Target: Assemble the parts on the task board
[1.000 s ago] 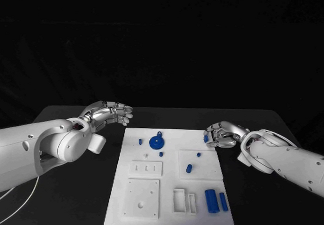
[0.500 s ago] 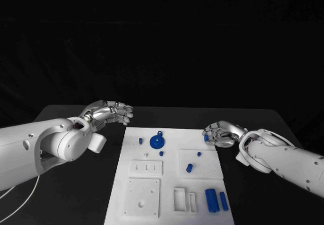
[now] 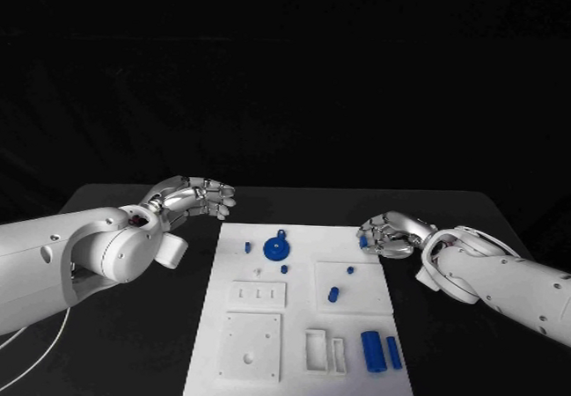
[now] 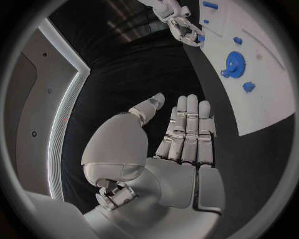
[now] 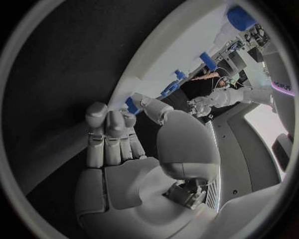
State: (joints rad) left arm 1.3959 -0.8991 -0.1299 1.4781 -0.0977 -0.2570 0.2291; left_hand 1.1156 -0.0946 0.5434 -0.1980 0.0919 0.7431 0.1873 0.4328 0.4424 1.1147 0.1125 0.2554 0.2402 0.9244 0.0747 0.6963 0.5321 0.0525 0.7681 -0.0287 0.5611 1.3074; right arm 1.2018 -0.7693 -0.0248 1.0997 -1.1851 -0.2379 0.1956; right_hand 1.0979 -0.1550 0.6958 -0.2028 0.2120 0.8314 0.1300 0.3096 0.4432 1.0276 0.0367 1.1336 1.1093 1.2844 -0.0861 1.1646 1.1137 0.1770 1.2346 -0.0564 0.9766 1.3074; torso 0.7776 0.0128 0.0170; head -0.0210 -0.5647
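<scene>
Right silver many-fingered hand (image 3: 388,234) pinches small blue plastic peg (image 3: 363,242) at white task board's (image 3: 297,375) far right edge. Board's inner sockets lie inboard, toward its thumb side. Left hand (image 3: 194,197), fingers straight & empty, sits farther off.

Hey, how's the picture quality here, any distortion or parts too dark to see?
Head view: black backdrop swallows everything behind the table; the white task board reads clearly. Left wrist view: fisheye curves the board's straight edge. Right wrist view: the same bending behind the right hand.

Left hand (image 4: 177,149) open, fingers (image 4: 192,124) straight and side by side, thumb apart, nothing held; it hangs over the black table (image 4: 143,69). White board (image 4: 261,99) beyond the fingertips carries a blue gear (image 4: 233,63) and small blue pieces. Right hand (image 4: 186,30) pinches a blue piece (image 4: 201,38) at the board's edge.
</scene>
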